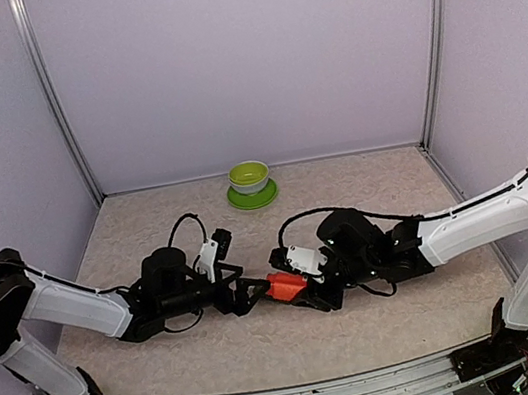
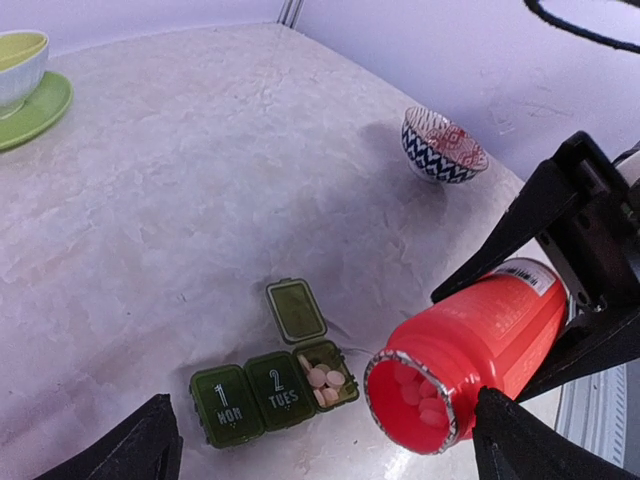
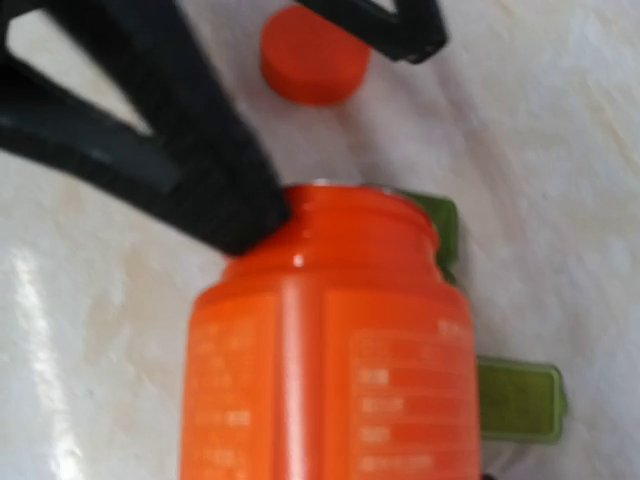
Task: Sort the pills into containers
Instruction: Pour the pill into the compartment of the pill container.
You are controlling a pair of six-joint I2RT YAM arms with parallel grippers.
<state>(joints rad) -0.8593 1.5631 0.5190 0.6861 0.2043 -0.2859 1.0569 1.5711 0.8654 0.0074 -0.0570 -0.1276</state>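
Red bottle tipped toward the open end cell of the pill box

The right fingers are clamped on the smooth plastic red bottle. Its long axis lies nearly flat, with the foil-rimmed mouth pointing at the left arm and sitting just beside and above the pill box. That dark green strip of three square cells lies on the marbled worktop; two lids are shut, and the end cell nearest the bottle is open and holds pale round pills. The left fingers are spread apart and empty. The bottle's cap lies loose nearby.
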